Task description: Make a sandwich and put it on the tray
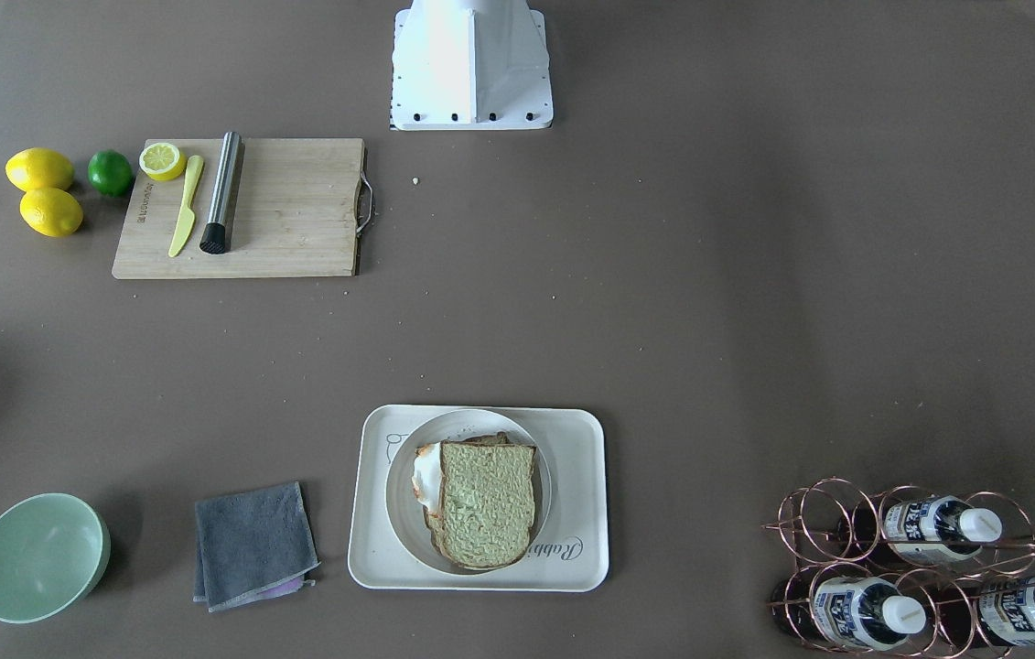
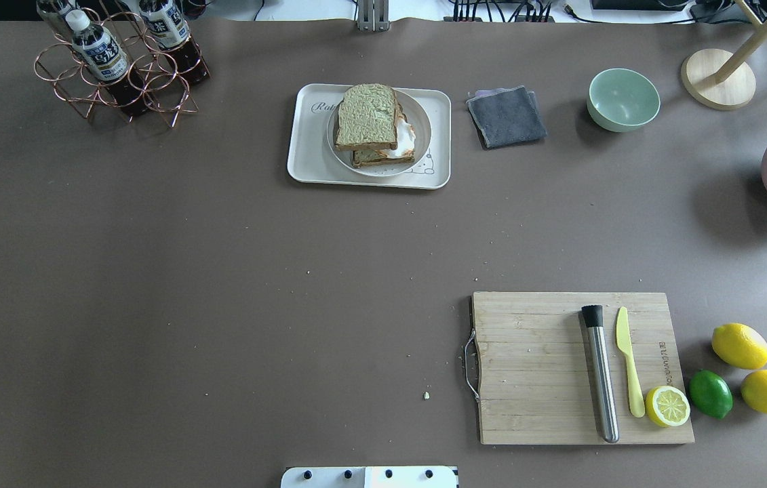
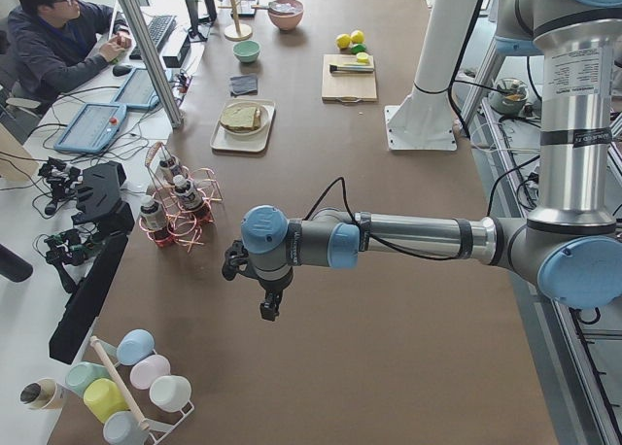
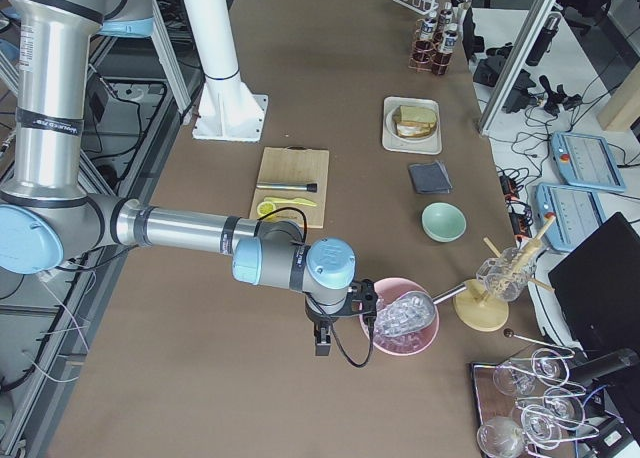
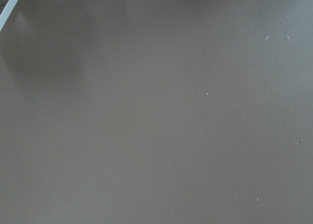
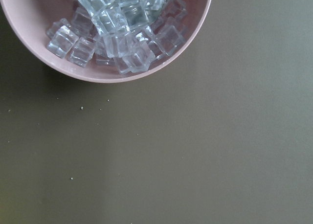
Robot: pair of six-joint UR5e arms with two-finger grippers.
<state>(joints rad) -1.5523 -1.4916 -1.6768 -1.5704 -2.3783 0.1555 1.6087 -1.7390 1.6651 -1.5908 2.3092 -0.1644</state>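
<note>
The sandwich (image 1: 485,502), two bread slices with a white egg showing at one edge, lies on a round white plate (image 1: 400,517). The plate stands on the cream tray (image 1: 583,556) at the table's operator side. The same sandwich (image 2: 367,116) and tray (image 2: 305,159) show in the overhead view. My left gripper (image 3: 267,311) hangs over bare table at the left end, far from the tray. My right gripper (image 4: 322,346) hangs beside the pink ice bowl (image 4: 400,318) at the right end. Both show only in side views, so I cannot tell whether they are open or shut.
A wooden cutting board (image 2: 532,366) carries a steel muddler (image 2: 600,373), a yellow knife (image 2: 629,369) and a lemon half (image 2: 668,406). Two lemons and a lime (image 2: 710,393) lie beside it. A grey cloth (image 2: 506,116), a green bowl (image 2: 623,99) and a copper bottle rack (image 2: 119,68) flank the tray.
</note>
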